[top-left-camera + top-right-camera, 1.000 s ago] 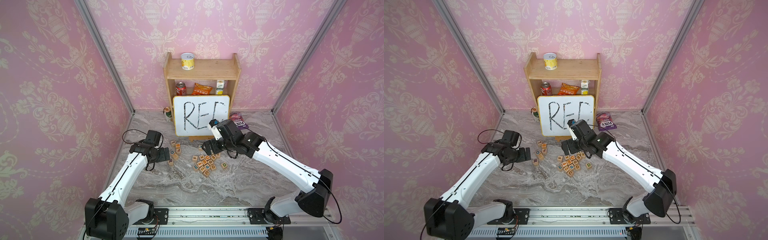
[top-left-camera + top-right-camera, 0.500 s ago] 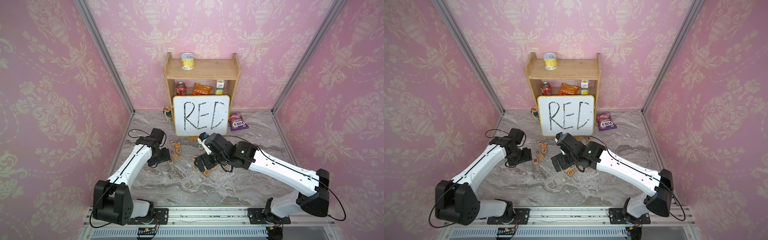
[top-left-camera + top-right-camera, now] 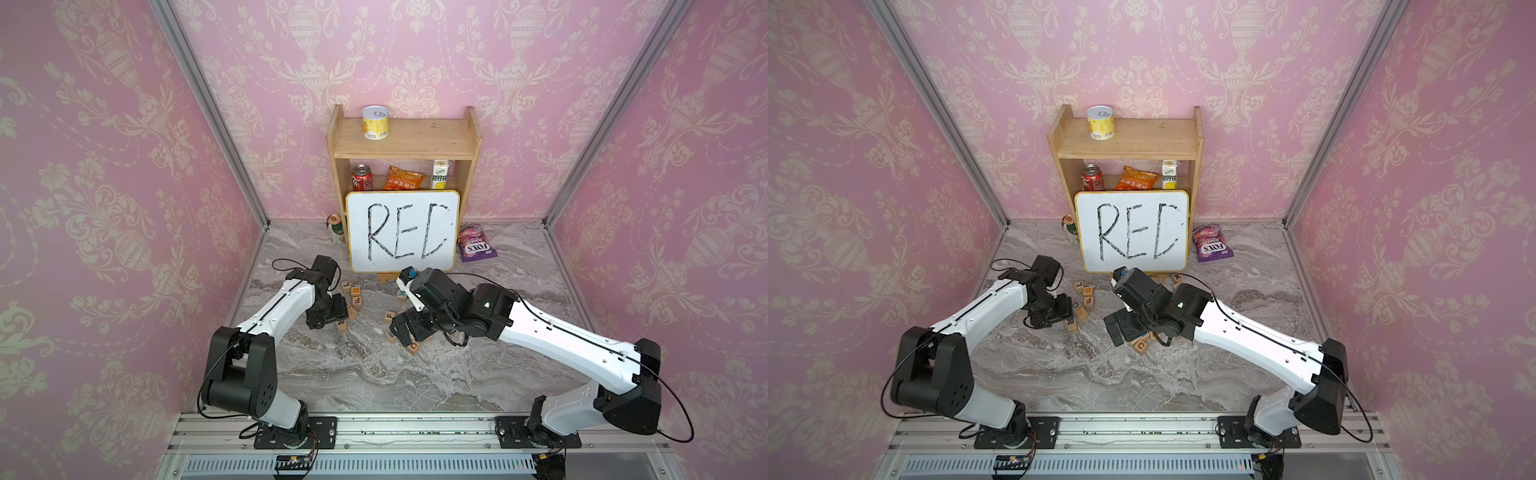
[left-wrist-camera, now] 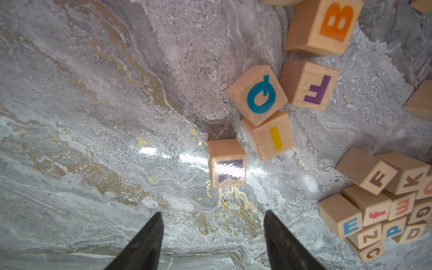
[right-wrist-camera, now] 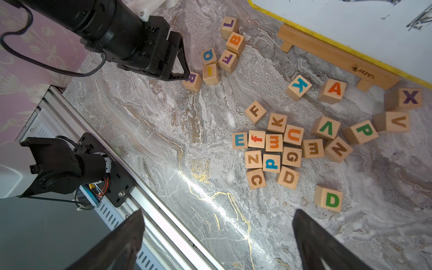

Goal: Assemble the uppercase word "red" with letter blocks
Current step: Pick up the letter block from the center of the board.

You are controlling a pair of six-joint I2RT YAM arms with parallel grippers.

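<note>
Left side first. The left fingers (image 4: pixel 145 240) are hanging low over the tabletop (image 4: pixel 81 117), and they're narrowing. A second ago they were spread wide, and now they're sitting at roughly two-thirds of that with nothing between them. The R block (image 4: pixel 226 163) is lying straight ahead of the tips, just past them and lined up with the gap. Its purple letter is facing up under a lot of glare.

In the right wrist view one fingertip is looking like it's touching that block's edge, but the angle is poor, so I'm not swearing to contact. Just beyond R, the I block (image 4: pixel 268 138) is sitting nearly corner to corner with it, and the Q block (image 4: pixel 257 95) is leaning in behind that. The left arm has been swinging in over that same second, so I'm reading this as the pre-grasp for R. It seems to be sizing the gap down to the cube before the last bit of reach. It'll want to slip in without nudging I.

The right fingers (image 5: pixel 117 245) are staying spread as wide as they go, empty, and that arm is now holding still over the pile. The green D block (image 5: pixel 328 198) is lying alone just off one fingertip. Further out, the E block (image 5: pixel 239 140) is sitting at the edge of the packed pile, touching its neighbours. Its letter is looking more blue than green to me. Way at the back, the whiteboard (image 3: pixel 402 230) is showing all of RED again now that the arm isn't covering it.

Nothing's forming a word yet, and all three letters are lying loose.
</note>
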